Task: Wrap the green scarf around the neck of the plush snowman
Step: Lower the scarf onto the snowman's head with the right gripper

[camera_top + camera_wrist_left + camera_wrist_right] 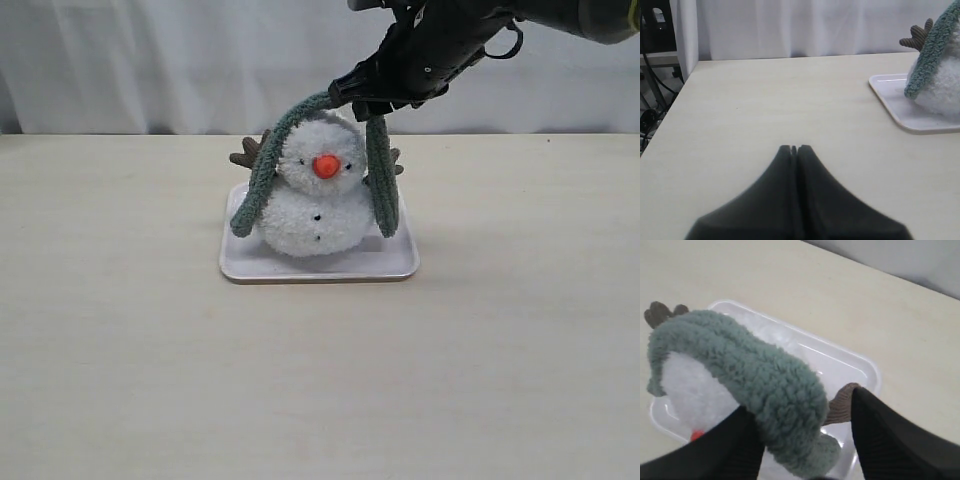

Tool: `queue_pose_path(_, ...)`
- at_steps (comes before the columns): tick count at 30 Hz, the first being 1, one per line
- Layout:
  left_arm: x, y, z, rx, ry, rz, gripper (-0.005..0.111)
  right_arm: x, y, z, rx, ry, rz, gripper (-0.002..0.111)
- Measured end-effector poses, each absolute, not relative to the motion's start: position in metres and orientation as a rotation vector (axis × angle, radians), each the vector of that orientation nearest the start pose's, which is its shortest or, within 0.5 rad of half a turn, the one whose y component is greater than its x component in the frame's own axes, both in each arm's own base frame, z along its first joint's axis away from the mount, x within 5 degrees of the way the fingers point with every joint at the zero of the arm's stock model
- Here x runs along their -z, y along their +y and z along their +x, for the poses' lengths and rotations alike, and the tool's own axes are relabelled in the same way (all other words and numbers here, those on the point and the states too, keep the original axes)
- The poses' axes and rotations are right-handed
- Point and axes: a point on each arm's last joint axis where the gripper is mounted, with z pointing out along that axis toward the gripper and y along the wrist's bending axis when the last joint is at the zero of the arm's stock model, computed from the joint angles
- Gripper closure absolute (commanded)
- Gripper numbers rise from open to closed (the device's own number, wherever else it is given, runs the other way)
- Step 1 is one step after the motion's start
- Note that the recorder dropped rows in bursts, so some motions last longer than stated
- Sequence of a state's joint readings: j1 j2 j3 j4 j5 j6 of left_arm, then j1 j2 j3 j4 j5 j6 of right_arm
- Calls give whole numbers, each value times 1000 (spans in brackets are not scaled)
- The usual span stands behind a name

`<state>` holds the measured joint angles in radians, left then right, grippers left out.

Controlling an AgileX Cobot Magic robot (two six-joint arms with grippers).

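The plush snowman (pixel 315 215) stands upright on a white tray (pixel 330 268). The green scarf (pixel 262 175) lies draped over the top of its head, above the neck crease, and both ends hang down past its sides. My right gripper (pixel 362 100) is at the top of the scarf, just right of the head. In the right wrist view the scarf (pixel 755 375) runs between the jaws of the right gripper (pixel 800 402). They stand wide apart, one finger against the fabric and a gap at the other. My left gripper (pixel 795 148) is shut and holds nothing, well above bare table left of the tray (pixel 900 110).
The brown twig arms (pixel 247 152) stick out behind the scarf on both sides. One twig (pixel 840 405) lies close to my right finger. A white curtain hangs behind the table. The table's left edge and some cables (pixel 655 85) appear in the left wrist view.
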<state>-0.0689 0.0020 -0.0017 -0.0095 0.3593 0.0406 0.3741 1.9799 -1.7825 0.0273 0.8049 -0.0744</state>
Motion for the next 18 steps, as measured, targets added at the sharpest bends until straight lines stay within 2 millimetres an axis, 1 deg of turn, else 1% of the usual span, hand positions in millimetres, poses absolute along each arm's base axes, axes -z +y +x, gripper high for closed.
queue_pose_path(6, -181, -4, 53, 29, 1841, 95, 107, -289, 174, 419, -264, 2453, -559, 59)
queue_pose_path(10, -181, -4, 53, 29, 1841, 95, 107, -288, 173, 417, -236, 2470, -585, 59)
queue_pose_path(15, -181, -4, 53, 29, 1841, 95, 107, -283, 164, 426, -180, 2461, -558, 59)
queue_pose_path(16, -181, -4, 53, 29, 1841, 95, 107, -283, 163, 428, -169, 2449, -553, 58)
queue_pose_path(18, -181, -4, 53, 29, 1841, 95, 107, -281, 163, 430, -172, 2437, -546, 52)
